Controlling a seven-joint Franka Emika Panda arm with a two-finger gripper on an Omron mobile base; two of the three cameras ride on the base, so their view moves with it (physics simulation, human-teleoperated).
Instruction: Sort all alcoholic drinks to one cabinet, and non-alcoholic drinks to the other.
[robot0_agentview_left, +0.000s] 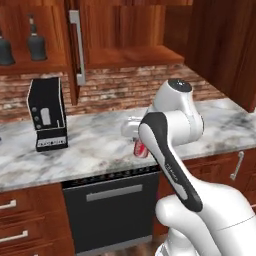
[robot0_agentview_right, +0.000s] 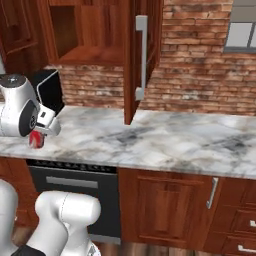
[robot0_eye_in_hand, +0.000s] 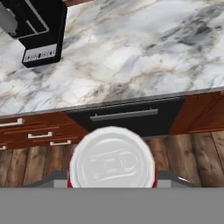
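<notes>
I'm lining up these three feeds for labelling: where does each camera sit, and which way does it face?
Left base view: behind the arm, to its left, facing the counter, coffee machine and bottles; arm at lower right.
Right base view: behind, to its right, facing the counter and open cabinet door; arm at lower left.
Hand view: on the hand, looking down at the can top.
Shared: can, counter, coffee machine.

No readable text, white label strip on black coffee machine (robot0_eye_in_hand: 40, 55) too blurred to read
</notes>
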